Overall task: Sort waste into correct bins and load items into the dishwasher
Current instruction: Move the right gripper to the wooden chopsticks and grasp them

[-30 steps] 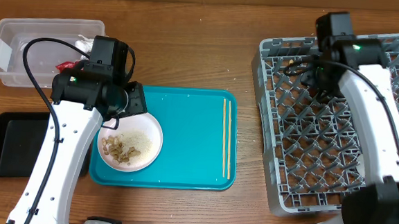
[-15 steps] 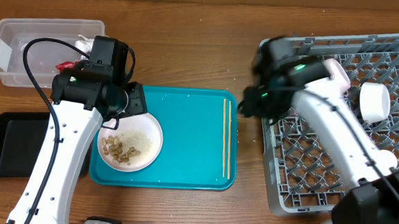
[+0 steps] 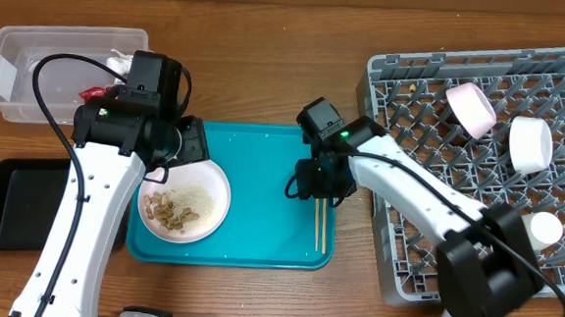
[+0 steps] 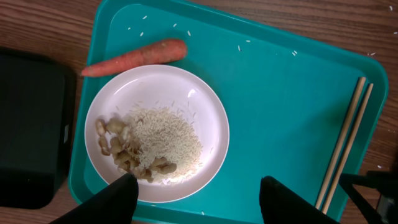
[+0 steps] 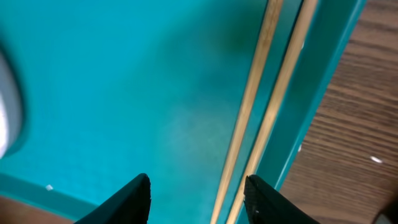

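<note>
Wooden tabletop (image 3: 269, 59), teal tray (image 3: 262, 177) at centre. Right gripper (image 5: 196, 193) part open, empty, over chopsticks (image 5: 244, 112) along tray's right edge. Best straddle both sticks, drop low, close squarely. Left gripper (image 4: 202, 199) open, empty, above plate (image 4: 208, 112).

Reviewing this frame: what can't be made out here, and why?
- Overhead: the carrot is hidden under the left arm; only the left wrist view shows it.
- Overhead: the right gripper covers the upper part of the chopsticks.
- Overhead: the left arm covers part of the clear tub, so its contents are unclear.
- Right wrist: frame edges cut off both chopstick ends.
</note>
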Controlling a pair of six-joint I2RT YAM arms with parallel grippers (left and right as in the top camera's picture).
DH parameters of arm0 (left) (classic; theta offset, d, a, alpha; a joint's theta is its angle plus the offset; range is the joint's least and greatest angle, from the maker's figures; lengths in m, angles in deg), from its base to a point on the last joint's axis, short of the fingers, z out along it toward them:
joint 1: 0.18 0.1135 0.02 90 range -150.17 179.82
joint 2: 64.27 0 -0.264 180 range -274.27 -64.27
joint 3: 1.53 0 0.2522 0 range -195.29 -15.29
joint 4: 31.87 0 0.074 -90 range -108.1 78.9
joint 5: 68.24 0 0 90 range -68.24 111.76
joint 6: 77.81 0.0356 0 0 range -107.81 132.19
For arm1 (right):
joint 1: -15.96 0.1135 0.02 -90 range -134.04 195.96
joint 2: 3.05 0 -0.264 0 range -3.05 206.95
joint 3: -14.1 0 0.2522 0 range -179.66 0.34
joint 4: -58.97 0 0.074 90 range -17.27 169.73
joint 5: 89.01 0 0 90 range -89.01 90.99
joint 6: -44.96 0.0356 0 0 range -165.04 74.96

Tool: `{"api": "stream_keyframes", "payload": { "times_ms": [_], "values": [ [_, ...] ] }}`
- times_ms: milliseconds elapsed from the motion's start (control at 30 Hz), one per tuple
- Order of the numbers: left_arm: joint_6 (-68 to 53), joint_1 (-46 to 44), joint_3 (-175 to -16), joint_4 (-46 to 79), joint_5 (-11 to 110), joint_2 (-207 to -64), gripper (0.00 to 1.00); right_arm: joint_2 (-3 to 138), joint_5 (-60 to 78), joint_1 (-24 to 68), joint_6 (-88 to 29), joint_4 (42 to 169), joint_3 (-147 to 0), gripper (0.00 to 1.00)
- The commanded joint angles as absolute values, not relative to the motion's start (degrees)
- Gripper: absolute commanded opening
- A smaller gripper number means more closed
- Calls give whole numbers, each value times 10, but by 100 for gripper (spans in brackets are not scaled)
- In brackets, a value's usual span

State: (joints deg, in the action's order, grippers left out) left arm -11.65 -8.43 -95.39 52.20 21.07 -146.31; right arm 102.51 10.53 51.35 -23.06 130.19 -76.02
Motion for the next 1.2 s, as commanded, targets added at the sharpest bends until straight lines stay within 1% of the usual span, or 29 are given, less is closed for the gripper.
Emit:
{"api": "stream_keyframes", "payload": {
  "times_ms": [0, 300, 467, 600, 767, 1167],
  "values": [
    [-110, -84, -960, 521, 212, -1467, 65, 1058, 87, 516, -223, 1296, -756, 51],
    [-110, -84, -960, 521, 212, -1467, 65, 1116, 101, 516, -225, 1291, -756, 51],
    [-110, -84, -960, 521, 212, -1467, 65, 1118, 101, 516, -225, 1291, -756, 50],
    [-110, -84, -960, 522, 212, -1467, 65, 1118, 101, 516, -222, 1297, -756, 47],
    [-110, -84, -960, 522, 212, -1467, 64, 1118, 121, 517, -222, 1294, -756, 47],
    [-110, -84, -960, 526, 213, -1467, 65, 1122, 120, 517, -209, 1286, -754, 47]
  ]
}}
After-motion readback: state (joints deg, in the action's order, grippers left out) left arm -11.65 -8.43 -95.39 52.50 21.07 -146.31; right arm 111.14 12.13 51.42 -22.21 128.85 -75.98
